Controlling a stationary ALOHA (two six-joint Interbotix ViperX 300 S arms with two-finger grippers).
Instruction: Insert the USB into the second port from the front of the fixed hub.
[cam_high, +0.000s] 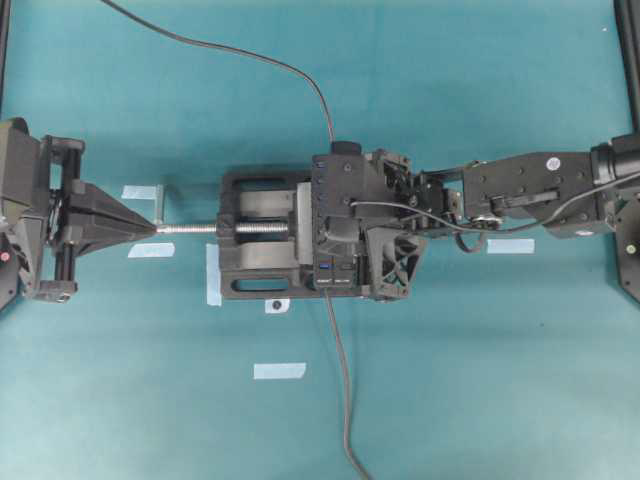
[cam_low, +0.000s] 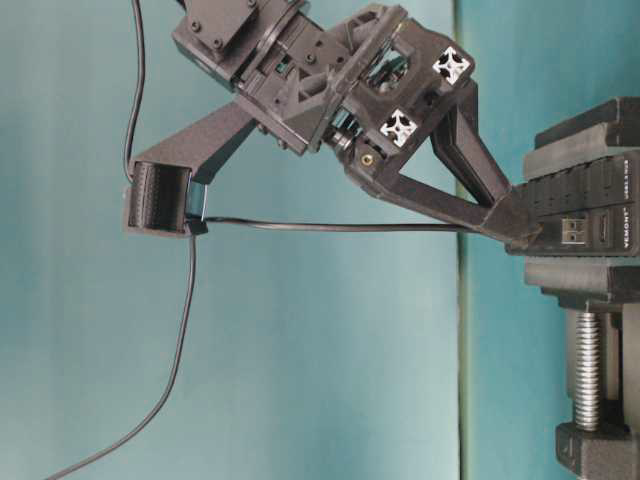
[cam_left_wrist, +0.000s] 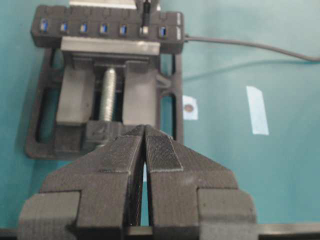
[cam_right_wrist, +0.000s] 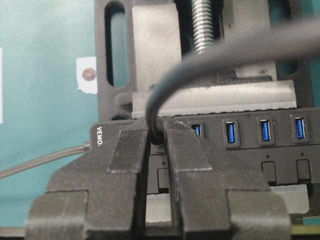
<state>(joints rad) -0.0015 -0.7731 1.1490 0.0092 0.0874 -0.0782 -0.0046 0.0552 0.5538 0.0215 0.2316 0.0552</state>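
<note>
1. My right claw (cam_right_wrist: 155, 137) is pinching the USB (cam_right_wrist: 158, 131) right at the fixed hub (cam_right_wrist: 280, 150), lower middle of the right wrist view. The plug sits in the slit between my two fingers, and its cable (cam_right_wrist: 210, 60) loops up over the top of the frame.

2. My left claw (cam_left_wrist: 145, 150) is pressed together on nothing, parked at the left of the overhead view, tip pointing at the end of the vise (cam_left_wrist: 105, 100) screw.

3. In the left wrist view the plug stands at the second socket from the right end of the hub's row, upper middle of the frame. I can't tell whether it's fully seated or only started; my own fingers hide the socket mouth.

4. What could go wrong: if I'm slightly tilted, pushing down would jam the plug on the socket rim, or it'd slip in my pinch.

5. The cable arcs stiffly across my wrist camera, so it might tug the plug sideways as soon as I let go.

6. Opening too early, half inserted, would probably let it pop back out.

7. Containers: the hub is clamped in the vise jaws; the other blue sockets I can see are empty.
</note>
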